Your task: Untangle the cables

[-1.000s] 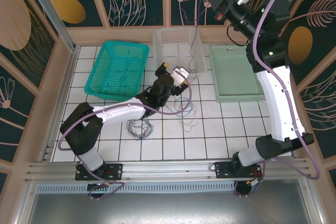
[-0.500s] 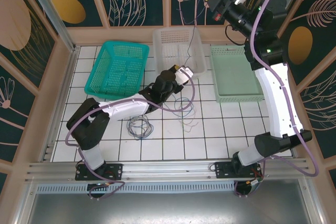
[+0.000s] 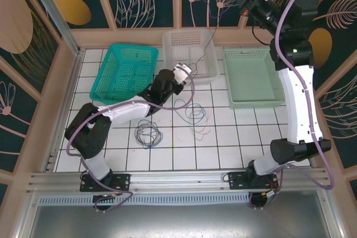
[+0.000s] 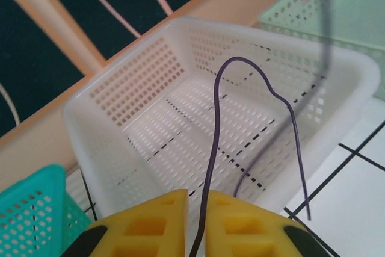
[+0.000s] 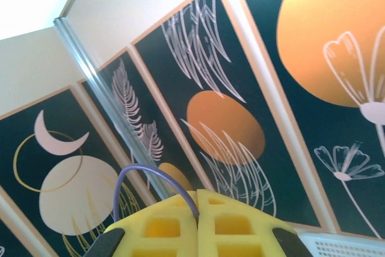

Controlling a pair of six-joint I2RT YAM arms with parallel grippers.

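Only the right jaws are clamped on wire; the left are still closing. On the left gripper (image 4: 196, 203) they're nearly touching, with a dark cable (image 4: 214, 124) loose between them. That one arcs up over the white basket (image 4: 346, 67) and comes back down near its front wall. The right gripper (image 5: 197, 203) is pressed together, with a bluish cable (image 5: 147, 171) looping out of the seam, and it's way up high by the back wall. Out on the tiled table (image 3: 234, 137) there's a coil (image 3: 148, 134) by the left arm and a scraggly bunch (image 3: 196, 116) just beside it. The teal basket (image 3: 133, 47) is left of the white one, the pale green basket (image 3: 254, 103) right.
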